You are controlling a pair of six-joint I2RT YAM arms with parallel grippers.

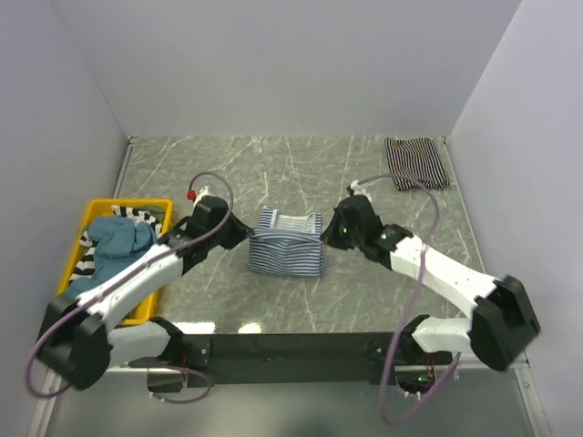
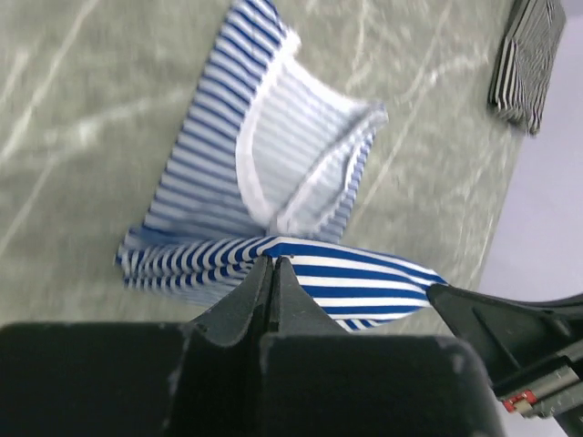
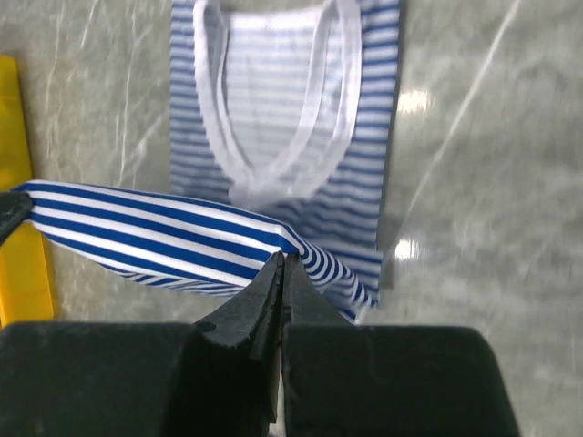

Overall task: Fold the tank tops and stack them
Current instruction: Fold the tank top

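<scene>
Two grippers are pinching one blue-and-white striped soft tank top (image 1: 287, 244) at mid-table.
The left gripper (image 2: 271, 264) is clamping tight on the left end of a raised band of its fabric and the right gripper (image 3: 281, 261) on the right end, pulling it taut, with the white-trimmed neckline showing beyond. The rest is lying on the grey marbled table (image 1: 364, 182). A folded black-and-white striped tank top (image 1: 417, 162) is sitting in the far right corner, and a yellow plastic bin (image 1: 96, 211) at left is holding more clothes.
</scene>
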